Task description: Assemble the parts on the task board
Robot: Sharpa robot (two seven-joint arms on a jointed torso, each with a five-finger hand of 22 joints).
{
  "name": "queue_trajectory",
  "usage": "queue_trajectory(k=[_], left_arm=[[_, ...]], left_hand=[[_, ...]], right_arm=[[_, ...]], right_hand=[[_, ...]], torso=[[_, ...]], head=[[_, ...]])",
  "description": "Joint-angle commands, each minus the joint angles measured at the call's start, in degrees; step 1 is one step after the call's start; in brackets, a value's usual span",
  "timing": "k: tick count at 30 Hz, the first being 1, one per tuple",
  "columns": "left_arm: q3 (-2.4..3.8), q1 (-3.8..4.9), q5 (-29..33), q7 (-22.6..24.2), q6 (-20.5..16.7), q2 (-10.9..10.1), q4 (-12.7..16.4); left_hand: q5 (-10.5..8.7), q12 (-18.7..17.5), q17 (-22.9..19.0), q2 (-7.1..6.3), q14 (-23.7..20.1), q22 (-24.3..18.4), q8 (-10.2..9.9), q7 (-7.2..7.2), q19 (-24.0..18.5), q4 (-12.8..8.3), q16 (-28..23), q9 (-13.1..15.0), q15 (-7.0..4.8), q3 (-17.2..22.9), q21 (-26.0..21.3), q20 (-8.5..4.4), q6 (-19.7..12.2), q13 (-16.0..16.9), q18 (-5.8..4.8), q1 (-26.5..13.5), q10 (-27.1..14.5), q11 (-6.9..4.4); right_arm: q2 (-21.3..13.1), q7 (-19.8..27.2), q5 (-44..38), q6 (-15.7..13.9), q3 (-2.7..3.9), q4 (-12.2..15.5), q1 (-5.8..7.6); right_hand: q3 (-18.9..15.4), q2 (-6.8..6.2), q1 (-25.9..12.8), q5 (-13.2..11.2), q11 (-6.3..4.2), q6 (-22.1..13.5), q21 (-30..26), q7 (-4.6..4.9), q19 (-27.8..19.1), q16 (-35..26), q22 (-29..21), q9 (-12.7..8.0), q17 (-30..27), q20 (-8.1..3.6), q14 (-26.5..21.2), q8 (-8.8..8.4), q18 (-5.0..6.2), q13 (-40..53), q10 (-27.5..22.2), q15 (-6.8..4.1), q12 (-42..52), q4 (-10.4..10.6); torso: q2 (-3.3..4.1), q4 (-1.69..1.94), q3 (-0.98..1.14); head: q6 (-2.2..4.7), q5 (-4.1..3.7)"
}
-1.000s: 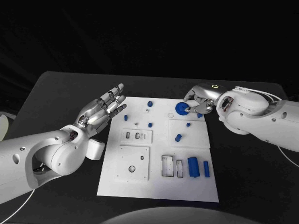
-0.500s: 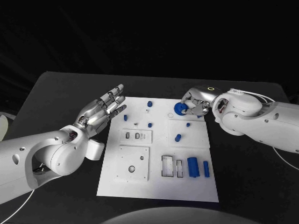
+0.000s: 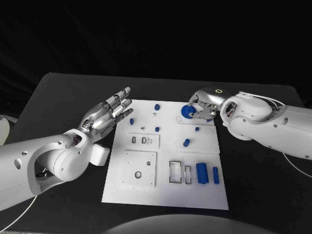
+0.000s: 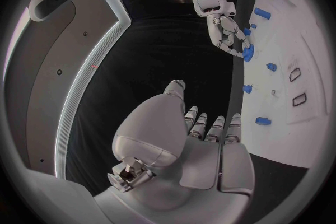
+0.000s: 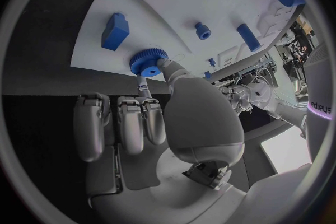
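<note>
The right hand (image 3: 202, 108) pinches the blue gear (image 3: 188, 113) at the board's (image 3: 166, 192) far edge, left hand (image 3: 108, 113) open and empty; a tilted gear could jam or slip free.

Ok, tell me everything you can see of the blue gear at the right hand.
The blue gear is a small round wheel with fine teeth around its rim, matte like plastic, all one blue. It sits at the far right part of the white task board, by the board's edge. The right hand is at it, one fingertip touching its rim in the right wrist view. Whether it is seated on a peg cannot be told.
</note>
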Motion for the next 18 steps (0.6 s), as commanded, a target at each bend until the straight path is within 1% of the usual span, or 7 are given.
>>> queue_trajectory(k=[1,5,8,10,13,16,18], left_arm=[[0.01,0.01,-0.02,0.08,1.57,0.18,-0.03],[0.0,-0.01,-0.01,0.09,1.66,0.2,-0.08],[-0.01,-0.02,-0.01,0.12,1.65,0.12,-0.06],[-0.01,-0.02,0.0,0.12,1.65,0.07,-0.07],[-0.02,-0.03,0.0,0.12,1.63,-0.01,-0.04],[-0.02,-0.03,0.0,0.1,1.58,-0.05,-0.02],[-0.03,-0.03,0.0,0.08,1.55,-0.06,-0.01]], left_hand=[[0.25,0.34,-0.08,0.28,0.05,0.06,0.28,0.36,0.01,-0.37,-0.21,0.07,0.27,0.05,-0.15,0.6,0.07,0.08,0.94,0.38,-0.08,0.38],[0.26,0.33,-0.08,0.36,0.05,0.08,0.3,0.5,0.04,-0.44,-0.21,0.08,0.33,0.13,-0.13,0.67,0.14,0.08,0.95,0.37,-0.08,0.47],[0.26,0.34,-0.08,0.37,0.05,0.09,0.3,0.52,0.05,-0.45,-0.21,0.08,0.34,0.14,-0.12,0.68,0.15,0.08,0.95,0.37,-0.08,0.49],[0.27,0.38,-0.08,0.39,0.05,0.1,0.31,0.53,0.06,-0.47,-0.21,0.08,0.36,0.16,-0.11,0.7,0.16,0.09,0.95,0.37,-0.07,0.51],[0.27,0.4,-0.08,0.4,0.05,0.1,0.3,0.53,0.07,-0.49,-0.21,0.07,0.38,0.18,-0.11,0.73,0.14,0.09,0.95,0.37,-0.07,0.54],[0.27,0.42,-0.08,0.41,0.05,0.1,0.3,0.54,0.08,-0.51,-0.21,0.07,0.41,0.2,-0.1,0.76,0.12,0.1,0.95,0.37,-0.06,0.58],[0.27,0.42,-0.08,0.41,0.05,0.1,0.3,0.54,0.08,-0.51,-0.21,0.07,0.41,0.2,-0.1,0.76,0.12,0.1,0.95,0.37,-0.06,0.58]], right_arm=[[0.04,0.53,-2.01,0.94,-0.49,-0.2,-0.67],[0.1,1.4,-2.51,-1.21,-0.48,0.38,-0.69],[-0.01,1.9,-2.49,-2.46,-0.47,1.24,-0.61],[-0.11,2.16,-1.97,-3.22,-0.44,2.05,-0.37],[-0.09,2.46,-0.02,-3.8,-0.38,3.19,0.42],[0.32,2.63,2.23,-3.76,-0.34,3.88,1.34],[0.77,2.72,3.15,-3.55,-0.32,4.15,1.83]], right_hand=[[0.32,0.51,0.57,1.31,-0.33,2.15,-0.17,-1.05,0.13,-0.07,6.33,5.65,14.74,-0.37,5.96,3.24,-0.38,15.08,6.11,-0.36,0.22,-0.69],[0.23,0.53,-0.62,2.77,-0.65,2.54,0.34,-1.74,0.66,0.1,7.08,9.42,14.98,-0.58,6.04,6.12,-0.57,15.08,6.11,-0.61,0.22,-0.45],[0.27,0.33,-1.57,4.65,-0.71,2.52,0.99,-1.95,1.25,0.1,7.91,10.97,14.97,-0.67,6.04,7.14,-0.81,15.08,6.11,-0.71,0.22,0.05],[0.49,0.16,-2.19,6.06,-0.81,2.39,1.64,-2.1,1.8,-0.04,8.69,12.01,14.8,-0.75,5.99,7.68,-1.03,15.08,6.11,-0.79,0.22,0.44],[0.87,0.0,-2.84,7.54,-0.68,2.44,2.36,-2.24,2.41,-0.06,9.55,13.01,14.78,-0.78,5.99,8.13,-1.28,15.08,6.11,-0.8,0.22,0.89],[1.27,-0.13,-3.44,8.78,-0.53,2.53,2.72,-2.16,2.71,-0.05,9.99,13.67,14.8,-0.72,5.99,8.28,-1.41,15.08,6.11,-0.7,0.22,1.32],[1.39,-0.16,-3.64,9.08,-0.45,2.55,2.87,-2.1,2.83,-0.06,10.16,13.83,14.78,-0.7,5.99,8.28,-1.46,15.08,6.11,-0.67,0.22,1.46]], torso=[[-0.02,-0.03,-0.03],[-0.05,-0.01,-0.02],[-0.05,0.02,-0.02],[-0.07,0.06,-0.01],[-0.03,0.14,-0.01],[-0.05,0.12,-0.06],[-0.09,0.12,-0.1]], head=[[-0.04,-0.05],[0.07,0.06],[0.1,0.11],[0.07,0.16],[0.04,0.22],[-0.06,0.3],[-0.09,0.32]])
